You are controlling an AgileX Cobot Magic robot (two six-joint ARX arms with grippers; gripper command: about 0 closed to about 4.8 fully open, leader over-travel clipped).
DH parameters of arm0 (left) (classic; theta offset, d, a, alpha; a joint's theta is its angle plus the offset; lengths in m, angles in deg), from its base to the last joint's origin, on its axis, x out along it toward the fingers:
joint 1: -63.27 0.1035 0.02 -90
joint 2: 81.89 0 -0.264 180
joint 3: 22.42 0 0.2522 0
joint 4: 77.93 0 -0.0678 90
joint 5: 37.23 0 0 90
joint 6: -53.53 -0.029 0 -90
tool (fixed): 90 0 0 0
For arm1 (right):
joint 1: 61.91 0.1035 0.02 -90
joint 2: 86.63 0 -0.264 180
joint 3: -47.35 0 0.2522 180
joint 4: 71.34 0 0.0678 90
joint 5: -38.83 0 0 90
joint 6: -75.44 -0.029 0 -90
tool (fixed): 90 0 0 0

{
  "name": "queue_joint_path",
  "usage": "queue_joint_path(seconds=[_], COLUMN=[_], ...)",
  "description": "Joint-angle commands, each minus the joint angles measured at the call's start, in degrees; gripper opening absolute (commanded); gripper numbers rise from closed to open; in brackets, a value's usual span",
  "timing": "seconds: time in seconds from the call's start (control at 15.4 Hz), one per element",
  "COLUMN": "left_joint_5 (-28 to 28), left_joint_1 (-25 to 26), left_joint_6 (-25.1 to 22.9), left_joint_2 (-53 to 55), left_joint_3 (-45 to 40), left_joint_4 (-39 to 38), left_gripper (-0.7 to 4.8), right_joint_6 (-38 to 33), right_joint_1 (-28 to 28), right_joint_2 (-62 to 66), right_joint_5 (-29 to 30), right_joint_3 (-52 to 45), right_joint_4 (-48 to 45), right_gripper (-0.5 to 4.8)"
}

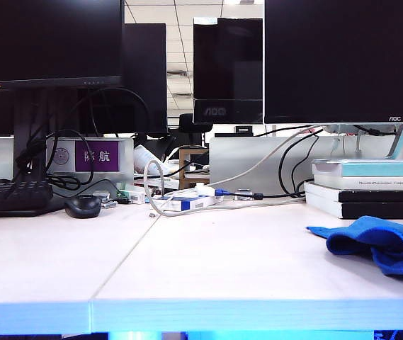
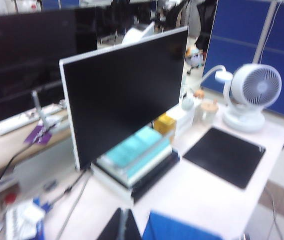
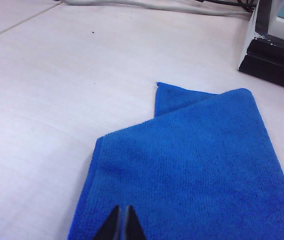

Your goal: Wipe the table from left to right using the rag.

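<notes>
Soft bright-blue microfibre rag (image 3: 191, 170) lies rumpled at far right of white matte table (image 1: 208, 262), directly under right gripper (image 3: 121, 223): tips together, holding nothing. Left gripper (image 2: 123, 226) shut, empty, hangs farther off than right.

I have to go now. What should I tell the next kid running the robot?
Left gripper: shut, holding nothing, raised above the table's right side, near the monitor and books.
Right gripper: fingertips together, just over the rag; not clearly gripping it.
The rag lies rumpled at the right end of the table, beside the stacked books.
Done: rag sits at the right end, so the wipe looks finished.
Left: pull both arms away.
</notes>
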Motion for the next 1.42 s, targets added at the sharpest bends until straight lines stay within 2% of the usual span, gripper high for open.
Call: queue_joint_path(seconds=[0.06, 0.58, 0.71, 0.84, 1.1, 1.23, 1.29, 1.42], left_joint_5=[-3.1, -3.7, -3.7, -3.7, -1.1, -1.1, 4.0, 4.5], left_joint_1=[-0.1, -0.1, -0.1, -0.1, 0.9, 1.5, 2.6, 3.5], left_joint_6=[0.9, -0.2, -0.1, 2.4, 3.1, 3.1, 1.7, 1.8], left_joint_2=[4.8, 17.2, 17.5, 16.9, 11.4, 6.4, 0.1, -2.6], left_joint_3=[0.1, 0.1, -0.1, -3.4, -17.8, -29.1, -41.6, -47.8], left_joint_4=[6.2, 7.5, 10.5, 17.1, 26.4, 32.2, 33.9, 34.5], left_gripper=[-0.06, -0.06, -0.06, -0.06, -0.06, -0.06, -0.06, -0.06], right_joint_6=[-0.2, -0.2, -0.2, -0.2, -0.2, -0.2, -0.2, -0.2], right_joint_1=[0.0, 0.0, 0.0, 0.0, 0.0, 0.0, 0.0, 0.0], right_joint_2=[0.0, 0.0, -0.1, -0.1, 0.0, 0.0, -0.1, -0.1], right_joint_5=[-0.1, -0.1, -0.1, 0.0, -0.1, -0.1, -0.1, -0.1], right_joint_3=[0.2, 0.2, 0.2, 0.2, 0.2, 0.2, 0.2, 0.2], right_joint_4=[-0.8, -0.8, -0.8, -0.8, -0.8, -0.8, -0.7, -0.7], right_gripper=[0.23, 0.23, 0.23, 0.23, 0.23, 0.23, 0.23, 0.23])
